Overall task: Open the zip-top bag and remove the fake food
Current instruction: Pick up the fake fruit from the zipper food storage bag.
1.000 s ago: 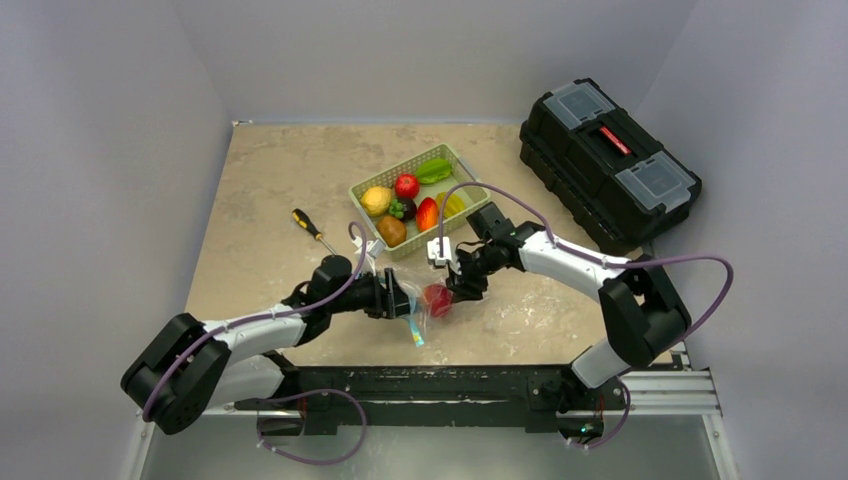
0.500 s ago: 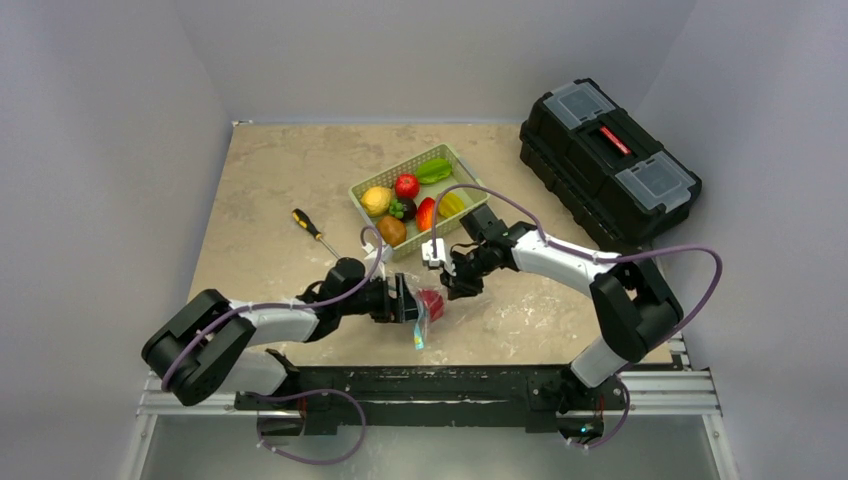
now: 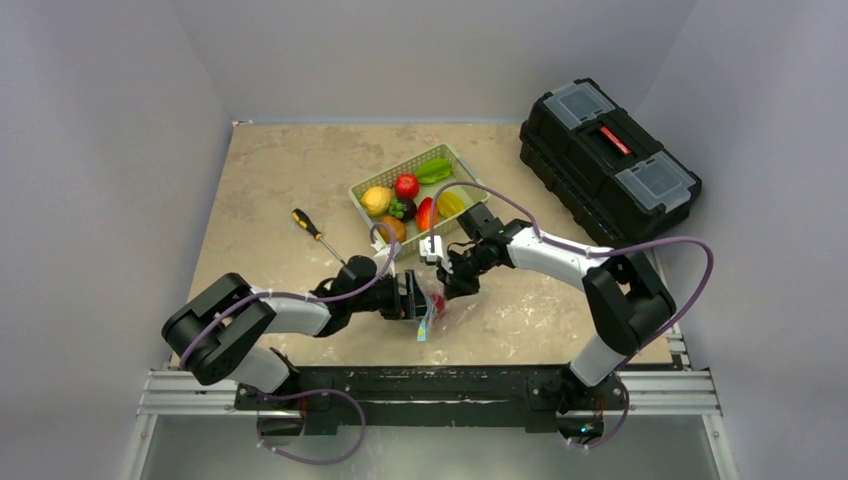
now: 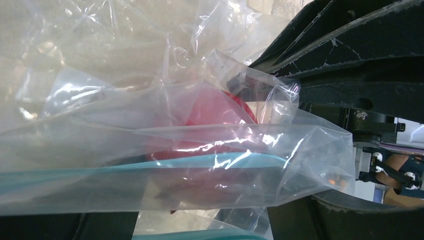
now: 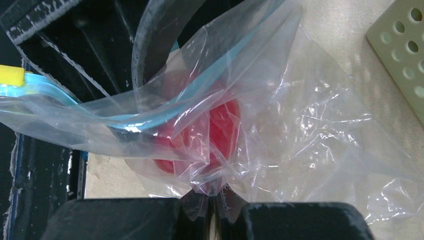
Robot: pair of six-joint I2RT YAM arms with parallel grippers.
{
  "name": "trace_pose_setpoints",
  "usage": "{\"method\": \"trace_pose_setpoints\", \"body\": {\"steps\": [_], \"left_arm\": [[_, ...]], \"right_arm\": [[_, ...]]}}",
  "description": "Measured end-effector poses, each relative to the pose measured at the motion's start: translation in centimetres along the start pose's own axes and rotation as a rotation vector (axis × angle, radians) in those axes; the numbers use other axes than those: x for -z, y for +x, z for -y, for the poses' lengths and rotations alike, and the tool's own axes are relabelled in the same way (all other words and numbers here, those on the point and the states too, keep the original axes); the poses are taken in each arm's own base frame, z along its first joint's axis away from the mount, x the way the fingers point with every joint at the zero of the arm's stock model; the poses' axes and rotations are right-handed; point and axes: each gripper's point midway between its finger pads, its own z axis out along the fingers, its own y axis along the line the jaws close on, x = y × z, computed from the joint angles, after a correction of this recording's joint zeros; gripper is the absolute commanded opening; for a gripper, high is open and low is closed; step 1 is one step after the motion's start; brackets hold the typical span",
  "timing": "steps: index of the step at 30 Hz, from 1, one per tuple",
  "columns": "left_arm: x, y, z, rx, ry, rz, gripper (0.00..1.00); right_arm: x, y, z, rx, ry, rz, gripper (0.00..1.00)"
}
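Observation:
The zip-top bag (image 3: pixel 430 308) hangs crumpled between my two grippers near the table's front edge. A red fake food (image 3: pixel 437 302) sits inside it. In the left wrist view the bag (image 4: pixel 150 100) fills the frame, with its light-blue zipper strip (image 4: pixel 200 162) across the red food (image 4: pixel 210 112). My left gripper (image 3: pixel 411 298) is pushed against the bag mouth; its dark fingers (image 4: pixel 310 220) stand apart, with plastic draped between them. My right gripper (image 3: pixel 448 286) is shut, pinching a fold of the bag (image 5: pixel 300 125) just below the red food (image 5: pixel 220 125).
A green basket (image 3: pixel 468 172) behind the grippers holds several more fake foods (image 3: pixel 406 185); its corner shows in the right wrist view (image 5: pixel 400 65). A yellow-and-black screwdriver (image 3: pixel 312 228) lies left of the basket. A black toolbox (image 3: pixel 608 160) stands at the back right.
My left arm has stretched to the right, pressing its gripper closer into the bag. My right gripper has shifted slightly left and back with the bag. The bag is more bunched between them.

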Motion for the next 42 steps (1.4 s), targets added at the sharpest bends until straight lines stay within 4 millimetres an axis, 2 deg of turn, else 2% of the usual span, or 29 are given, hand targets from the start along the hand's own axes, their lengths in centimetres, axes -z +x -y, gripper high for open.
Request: {"method": "trace_pose_setpoints", "body": {"steps": [7, 10, 11, 17, 21, 23, 32, 42], "left_arm": [[-0.4, 0.1, 0.3, -0.007, 0.004, -0.006, 0.80], [-0.6, 0.0, 0.4, -0.009, 0.005, -0.010, 0.77], [-0.7, 0.0, 0.5, -0.009, 0.005, -0.011, 0.73], [-0.8, -0.1, 0.5, 0.003, 0.009, -0.009, 0.24], [-0.6, -0.2, 0.5, 0.000, -0.004, -0.002, 0.06], [-0.1, -0.5, 0.8, -0.018, -0.010, 0.012, 0.02], [2.8, -2.3, 3.3, -0.130, 0.010, 0.097, 0.00], [4.4, -1.9, 3.2, -0.175, -0.007, 0.104, 0.00]], "right_arm": [[-0.5, -0.4, -0.4, -0.040, -0.039, 0.025, 0.00], [-0.9, -0.4, -0.6, -0.058, -0.058, 0.033, 0.00], [-0.9, -0.3, -0.6, -0.063, -0.059, 0.032, 0.00], [-0.8, -0.3, -0.4, -0.072, -0.053, 0.034, 0.00], [-0.5, -0.1, 0.1, -0.080, -0.041, 0.036, 0.00], [-0.2, 0.0, 0.3, -0.073, -0.026, 0.033, 0.00], [2.2, 0.6, 1.8, 0.040, 0.101, -0.014, 0.00], [5.2, 3.1, 3.3, 0.093, 0.187, -0.098, 0.00]]}}
